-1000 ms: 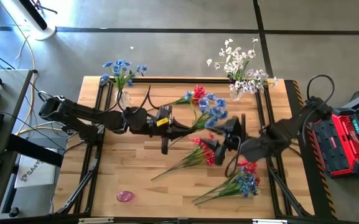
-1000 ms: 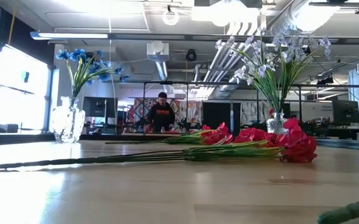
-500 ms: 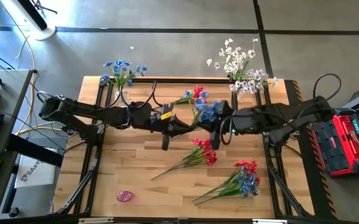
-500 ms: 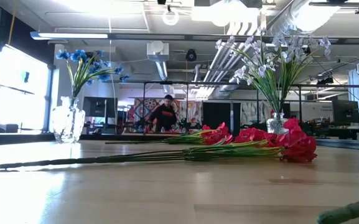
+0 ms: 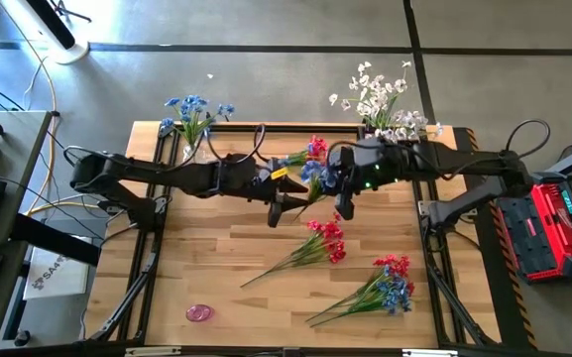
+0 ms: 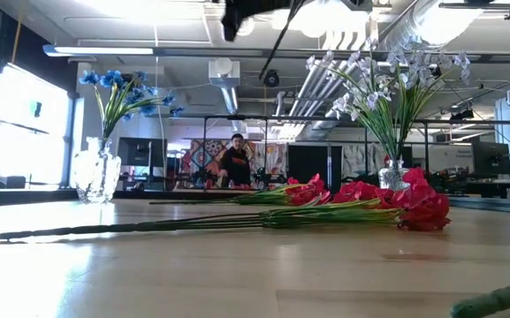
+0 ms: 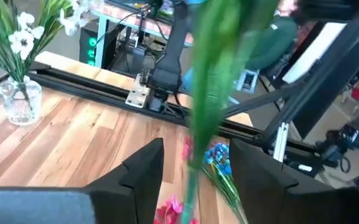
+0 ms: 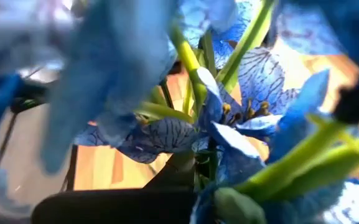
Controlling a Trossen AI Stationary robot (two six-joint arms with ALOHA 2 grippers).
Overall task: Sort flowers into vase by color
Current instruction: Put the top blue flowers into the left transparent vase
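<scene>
A blue flower (image 5: 322,175) hangs above the middle of the table between my two grippers. My right gripper (image 5: 338,188) is shut on it at its blossom head (image 8: 229,130). My left gripper (image 5: 284,198) stands open, its fingers on either side of the green stem (image 7: 199,124) without touching it. A red flower (image 5: 314,150) lies just beyond them. Another red spray (image 5: 322,241) lies on the table. A mixed red and blue bunch (image 5: 389,282) lies near the right front. Blue flowers stand in a glass vase (image 6: 95,172), white ones in another vase (image 6: 392,173). My right gripper holds the blue flower by its green stems just under the blossoms (image 8: 207,165), coming from the table's right side and slanting downward. The blossoms hide the fingertips. The flower is lifted clear of the table, its stem running toward my left gripper.
The blue vase (image 5: 195,154) stands at the table's far left and the white one (image 5: 377,149) at the far right, both beside the black frame rail. A small pink thing (image 5: 198,312) lies near the front left. A person moves in the room behind.
My right gripper has swung from the table's right middle toward the far edge and in to the blue blossom head, turning as it went, and has shut on it. My left gripper has moved a little toward the far edge. The blue flower stays lifted.
</scene>
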